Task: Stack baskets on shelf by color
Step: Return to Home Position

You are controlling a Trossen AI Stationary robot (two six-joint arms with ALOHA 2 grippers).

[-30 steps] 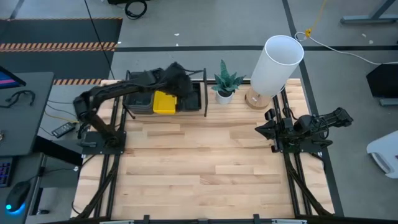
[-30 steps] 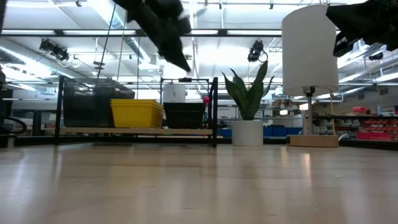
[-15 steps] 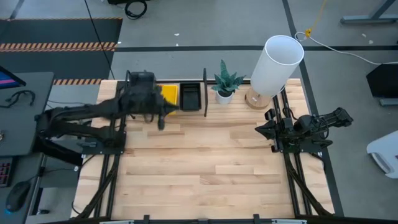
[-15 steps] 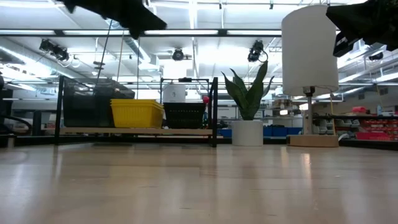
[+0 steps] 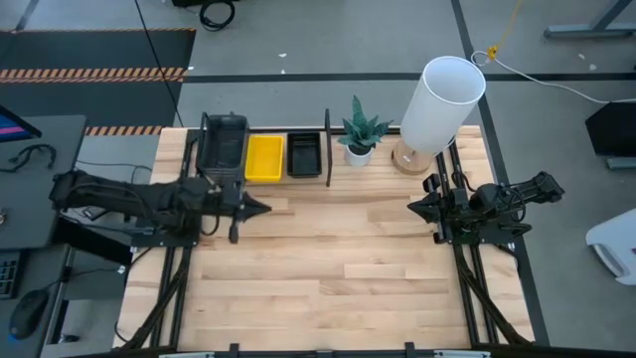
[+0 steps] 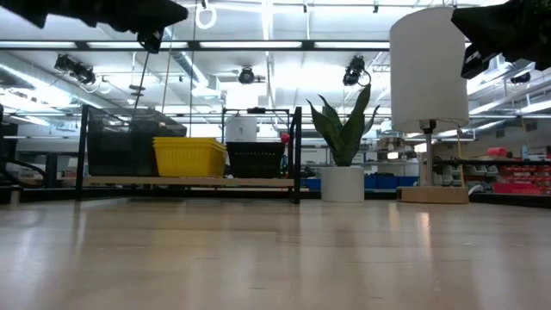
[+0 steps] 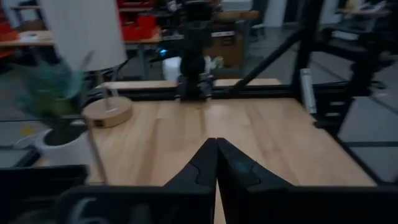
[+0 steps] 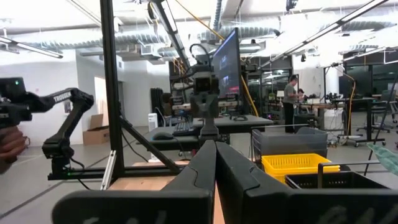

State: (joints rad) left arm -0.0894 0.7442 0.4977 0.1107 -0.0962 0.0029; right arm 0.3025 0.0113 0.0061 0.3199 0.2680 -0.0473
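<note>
The shelf [image 5: 263, 181] stands at the table's far-left corner, its board [image 6: 185, 182] in a black rod frame. On it rest three stacks in a row: smoky grey baskets [image 5: 223, 149] [image 6: 127, 143], yellow baskets [image 5: 264, 157] [image 6: 189, 157] and black slatted baskets [image 5: 305, 155] [image 6: 256, 159]. My left gripper [image 5: 264, 208] [image 7: 216, 142] is shut and empty, held level just nearer than the shelf and pointing toward the table's right. My right gripper [image 5: 413, 208] [image 8: 216, 144] is shut and empty, and waits at the table's right side, pointing left.
A plant in a white pot [image 5: 359, 134] [image 6: 343, 182] stands right of the shelf's end post. A lamp with a tall white shade [image 5: 442, 99] and round wooden base [image 5: 407, 159] stands at the far right. Bare wood tabletop [image 5: 328, 259] lies between the arms. A person [image 8: 290, 93] stands far off.
My left arm has drawn back from above the baskets on the shelf. It has swung toward the table's near and left side, folded up, and now lies level with its gripper pointing right. The baskets have stayed in place. My right arm has kept still.
</note>
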